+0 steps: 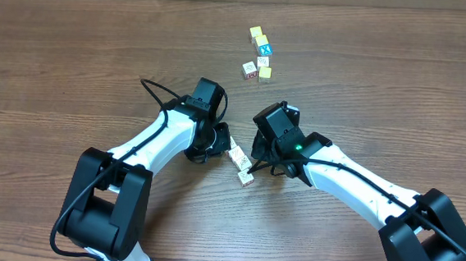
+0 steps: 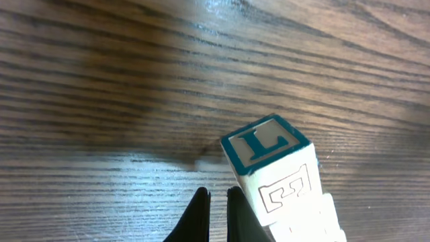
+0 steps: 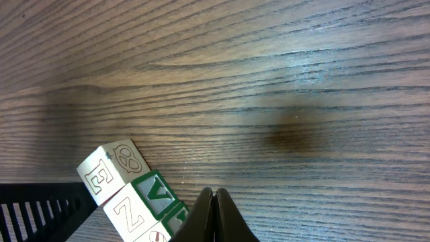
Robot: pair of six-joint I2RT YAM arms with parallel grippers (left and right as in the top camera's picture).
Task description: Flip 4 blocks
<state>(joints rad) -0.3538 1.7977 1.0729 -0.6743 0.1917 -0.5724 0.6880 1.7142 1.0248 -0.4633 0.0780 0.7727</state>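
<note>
Wood-grain desk (image 1: pixel 73 70) carries several blocks (image 1: pixel 263 62) clustered at the far side around a blue X cube (image 1: pixel 263 47). Both closed and empty, the left pincer (image 2: pixel 215 202) and right pincer (image 3: pixel 213 202) flank a short row of lettered cubes (image 1: pixel 239 156) near the middle, well apart from the blocks.

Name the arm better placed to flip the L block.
Left, probably. The left tool, shut, sits right beside the L block; the right tool, also shut, is by the green V block next to it.
</note>
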